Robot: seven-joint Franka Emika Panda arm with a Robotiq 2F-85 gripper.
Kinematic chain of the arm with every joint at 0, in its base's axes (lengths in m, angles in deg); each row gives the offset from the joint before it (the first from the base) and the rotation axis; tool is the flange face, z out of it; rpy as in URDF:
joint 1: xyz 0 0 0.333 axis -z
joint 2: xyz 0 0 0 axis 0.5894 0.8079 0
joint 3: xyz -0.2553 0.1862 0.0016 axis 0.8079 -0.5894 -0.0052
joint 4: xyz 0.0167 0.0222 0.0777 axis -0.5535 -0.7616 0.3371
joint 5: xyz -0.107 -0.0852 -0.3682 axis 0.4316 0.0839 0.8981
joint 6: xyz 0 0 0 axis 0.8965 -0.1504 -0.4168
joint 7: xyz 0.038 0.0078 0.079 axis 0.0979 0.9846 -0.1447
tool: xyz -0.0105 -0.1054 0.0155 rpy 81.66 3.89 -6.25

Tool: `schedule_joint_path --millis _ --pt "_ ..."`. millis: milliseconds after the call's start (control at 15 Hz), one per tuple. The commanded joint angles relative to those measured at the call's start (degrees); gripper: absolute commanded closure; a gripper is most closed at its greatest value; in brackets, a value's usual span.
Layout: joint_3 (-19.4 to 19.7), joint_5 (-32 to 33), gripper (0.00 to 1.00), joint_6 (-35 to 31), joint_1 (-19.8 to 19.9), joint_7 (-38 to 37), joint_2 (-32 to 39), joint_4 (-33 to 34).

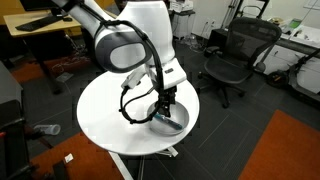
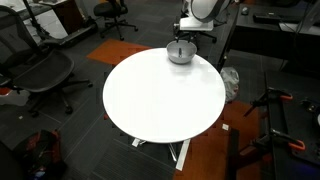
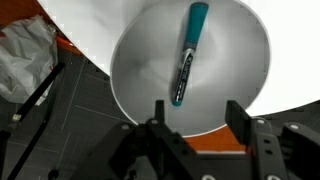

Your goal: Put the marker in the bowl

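Teal-capped dark marker [image 3: 187, 55]: we record it lying loose inside the grey-white bowl [image 3: 140, 75], between and clear of the fingers [image 3: 158, 115], which stand spread apart and empty by the bowl's rim. We note the bowl sits near the edge of the white round tabletop [image 2: 160, 100].

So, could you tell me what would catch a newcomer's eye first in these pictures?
The dark, teal-capped marker lies inside the round grey-white bowl, right under the open gripper in the wrist view. In an exterior view, that bowl sits near the edge of a large round white table.
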Motion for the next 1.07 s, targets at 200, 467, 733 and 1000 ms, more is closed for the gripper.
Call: schedule_joint_path --millis 200,467,733,1000 --pt "-1.76 -2.92 0.00 0.58 1.29 6.15 -3.77 -1.62" --pt "-3.20 -4.50 0.00 0.11 1.53 10.76 -8.69 -5.10" --pt "-3.55 -4.54 0.00 1.46 0.46 14.98 -16.02 -10.92" --pt "-3.75 -2.83 0.00 4.63 -0.43 17.27 -23.54 -17.12"
